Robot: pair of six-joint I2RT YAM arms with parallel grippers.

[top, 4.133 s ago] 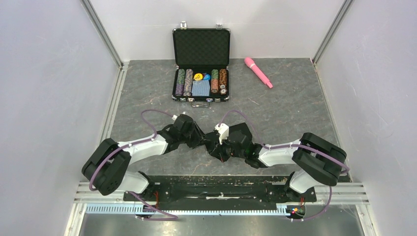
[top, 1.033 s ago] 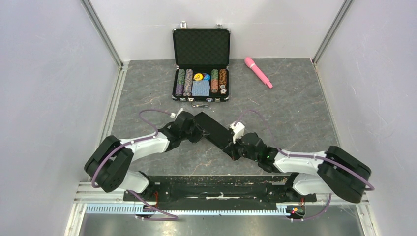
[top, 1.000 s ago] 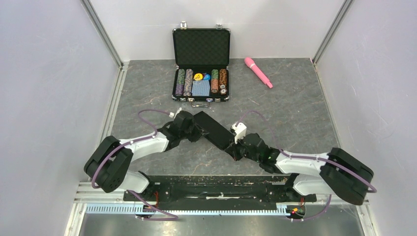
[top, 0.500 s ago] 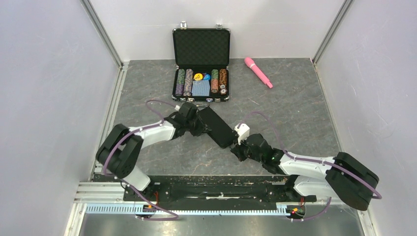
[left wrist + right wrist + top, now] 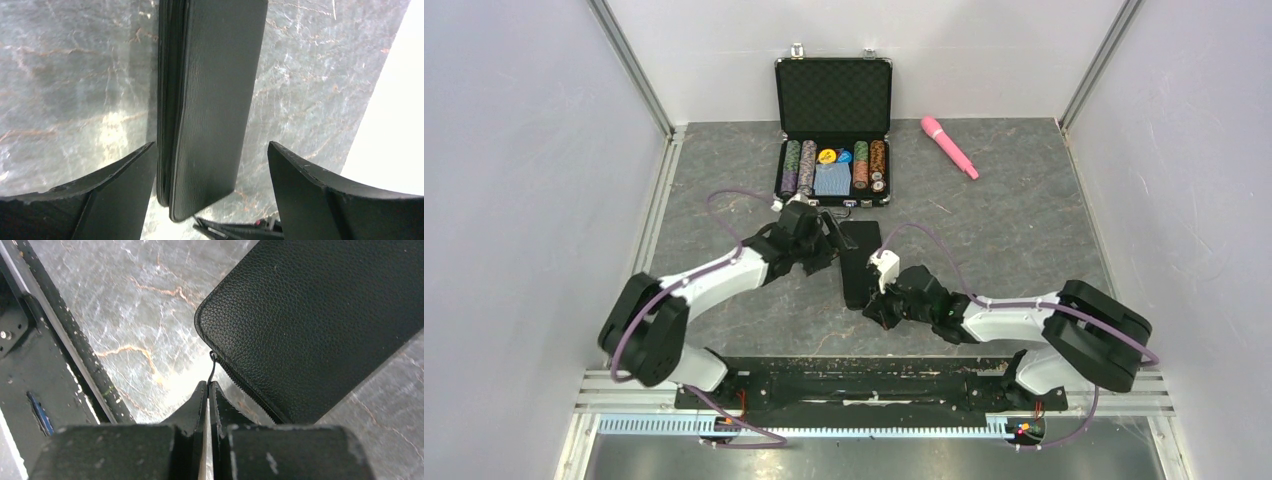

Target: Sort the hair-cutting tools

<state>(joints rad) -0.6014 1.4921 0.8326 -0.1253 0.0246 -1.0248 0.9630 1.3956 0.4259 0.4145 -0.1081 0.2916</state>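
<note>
In the top view, an open case (image 5: 834, 95) stands at the far side of the grey marbled counter (image 5: 1024, 230). It holds rows of poker chips (image 5: 805, 166), and the marks on them are too small to read. A pink wand (image 5: 949, 146) lies to the right of the case. Nearer to the arms, a black pouch (image 5: 860, 255) lies on the counter, with its long side running from far to near. The left hand (image 5: 832, 240) is at the left side of the pouch with its fingers spread. The right hand (image 5: 874, 305) is at the near end of the pouch. The scissors and the combs do not show in any view, so one cannot tell where they are.

In the left wrist view, the left hand (image 5: 211, 145) is released. Its two fingers (image 5: 120, 180) stand wide apart and the pouch (image 5: 220, 90) lies between them on the counter (image 5: 75, 75). The zip side of the pouch is just beside the left finger, but one cannot tell whether they touch. The right finger is clearly apart from the pouch.

In the right wrist view, the right hand (image 5: 208, 386) is clenched. Its fingertips press together on the thin zip pull (image 5: 212, 367) at the rounded corner of the pouch (image 5: 325, 315). The pouch shows a plain grained leather face, and the zip teeth run along its lower edge. A black metal rail (image 5: 30, 335) crosses the left side, beside the counter (image 5: 150, 315).
</note>
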